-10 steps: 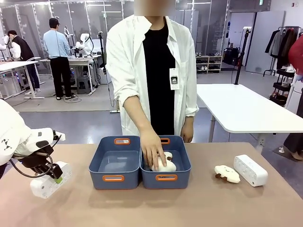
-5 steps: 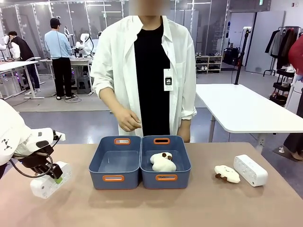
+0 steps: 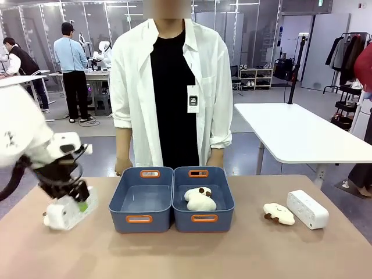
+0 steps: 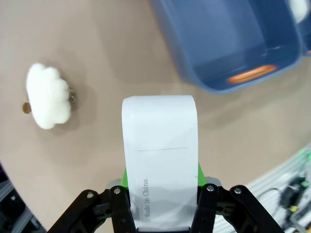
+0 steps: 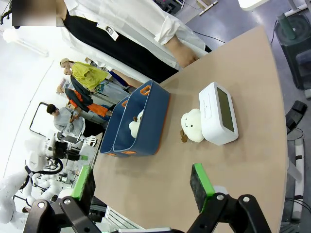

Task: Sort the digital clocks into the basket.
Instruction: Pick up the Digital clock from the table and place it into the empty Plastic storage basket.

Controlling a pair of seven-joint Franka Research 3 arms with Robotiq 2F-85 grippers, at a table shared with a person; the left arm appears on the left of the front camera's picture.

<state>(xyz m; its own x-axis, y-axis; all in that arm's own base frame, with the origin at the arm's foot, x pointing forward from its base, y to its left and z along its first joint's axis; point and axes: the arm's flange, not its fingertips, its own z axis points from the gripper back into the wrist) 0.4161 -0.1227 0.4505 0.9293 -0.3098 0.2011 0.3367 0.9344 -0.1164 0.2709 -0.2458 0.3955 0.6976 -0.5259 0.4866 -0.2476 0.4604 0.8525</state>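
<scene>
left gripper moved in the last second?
Yes. The left gripper, shut on a digital clock, has lifted and shifted toward the left basket.

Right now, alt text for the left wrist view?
The left gripper grips a white digital clock over the tan table. A blue basket lies ahead, upper right; a cream plush toy sits on the table at left.

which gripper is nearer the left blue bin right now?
Left. The left gripper, shut on a clock, hangs just beside that bin's outer wall; the right gripper, open, sits farther off, beyond the other clock.
</scene>
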